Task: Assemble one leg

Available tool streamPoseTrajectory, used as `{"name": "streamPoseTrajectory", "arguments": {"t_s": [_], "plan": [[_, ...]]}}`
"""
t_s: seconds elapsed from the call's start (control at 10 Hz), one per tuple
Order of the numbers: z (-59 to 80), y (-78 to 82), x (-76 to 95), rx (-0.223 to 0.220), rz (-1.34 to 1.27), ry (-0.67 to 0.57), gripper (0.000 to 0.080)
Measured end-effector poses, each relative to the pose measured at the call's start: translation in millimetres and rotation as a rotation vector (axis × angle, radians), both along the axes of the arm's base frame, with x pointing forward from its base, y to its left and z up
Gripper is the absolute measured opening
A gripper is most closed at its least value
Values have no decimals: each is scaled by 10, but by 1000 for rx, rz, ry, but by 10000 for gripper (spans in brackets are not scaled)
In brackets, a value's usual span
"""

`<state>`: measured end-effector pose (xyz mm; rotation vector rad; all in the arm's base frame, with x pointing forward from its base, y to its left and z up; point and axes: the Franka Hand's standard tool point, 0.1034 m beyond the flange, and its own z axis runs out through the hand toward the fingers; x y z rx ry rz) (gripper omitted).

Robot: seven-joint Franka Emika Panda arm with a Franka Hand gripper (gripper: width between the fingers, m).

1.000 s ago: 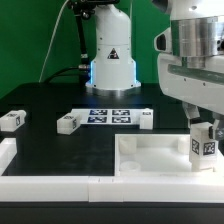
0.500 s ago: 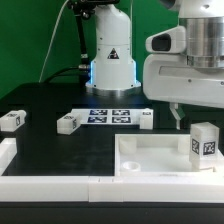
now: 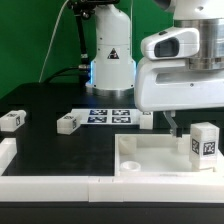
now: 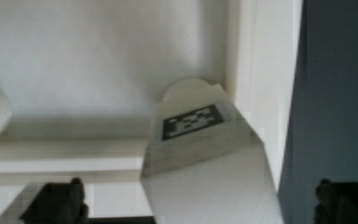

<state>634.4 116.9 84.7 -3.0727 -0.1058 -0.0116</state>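
Gripper (image 4: 202, 204) spread wide, holding nothing, above the leg (image 3: 203, 141). Leg stands upright in the tray-like part's (image 3: 160, 170) corner on the exterior view's right, fingers (image 4: 60, 200) not touching it.

Robot lab, black table (image 3: 45, 152), green backdrop (image 3: 25, 40), marker board (image 3: 110, 116)

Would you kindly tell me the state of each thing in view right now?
gripper: open, holding nothing.
leg: upright on the tray-like part, ungripped.
three other legs: lying loose on the table.
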Motion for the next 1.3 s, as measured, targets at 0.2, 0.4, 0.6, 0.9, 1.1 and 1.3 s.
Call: {"name": "streamPoseTrajectory", "arguments": {"t_s": [0.2, 0.4, 0.6, 0.9, 1.1, 1.3], "plan": [[-1, -4, 0, 0, 22, -1, 640], [-2, -3, 0, 1, -9, 1, 482], [-4, 0, -1, 5, -114, 9, 309], [-15, -30, 0, 31, -557, 50, 290], [-24, -50, 7, 50, -856, 75, 290], [-30, -42, 6, 50, -1098, 87, 290]]}}
